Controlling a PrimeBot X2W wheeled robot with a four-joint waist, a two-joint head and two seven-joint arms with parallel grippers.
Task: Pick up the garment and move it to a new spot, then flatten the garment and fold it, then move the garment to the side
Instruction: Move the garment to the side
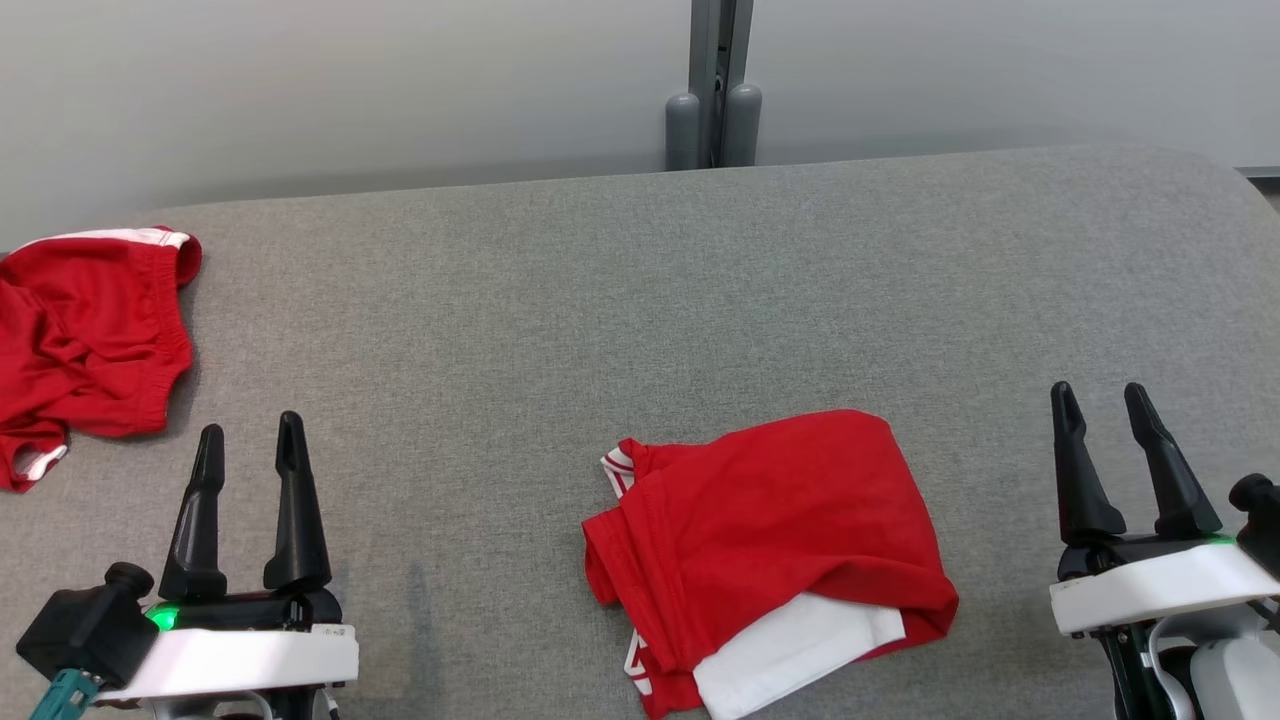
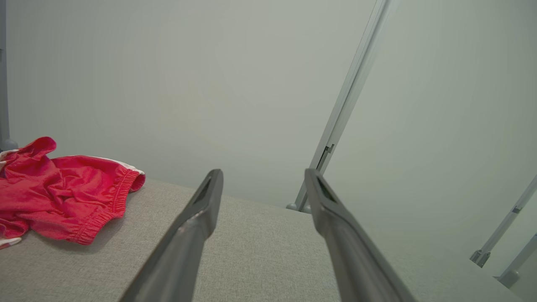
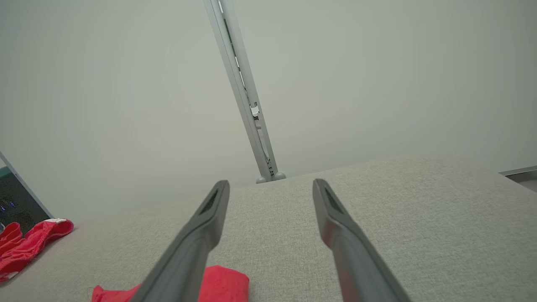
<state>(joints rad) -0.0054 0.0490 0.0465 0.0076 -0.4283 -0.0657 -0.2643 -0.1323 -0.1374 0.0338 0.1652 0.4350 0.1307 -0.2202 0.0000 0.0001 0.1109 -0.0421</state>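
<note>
A folded red cloth garment with a white panel (image 1: 770, 530) is seen near the front edge of the grey fabric-covered tabletop (image 1: 640, 300), its lowest fold cut off by the frame. The left gripper (image 1: 250, 425) and right gripper (image 1: 1098, 390) are held spread and empty, well apart from it on either side. A crumpled red cloth garment with white trim (image 1: 90, 340) at the left edge is partly cropped.

A broad stretch of the grey fabric surface (image 1: 640, 280) is lying bare between the folded red garment (image 1: 770, 540) at the front centre and the crumpled red shorts (image 1: 90, 330) at the far left. The left gripper (image 1: 251, 423) and right gripper (image 1: 1098, 388), jaws parted, are flanking the garment, well apart from it. A grey post (image 1: 712, 90) is standing just behind the back edge.
</note>
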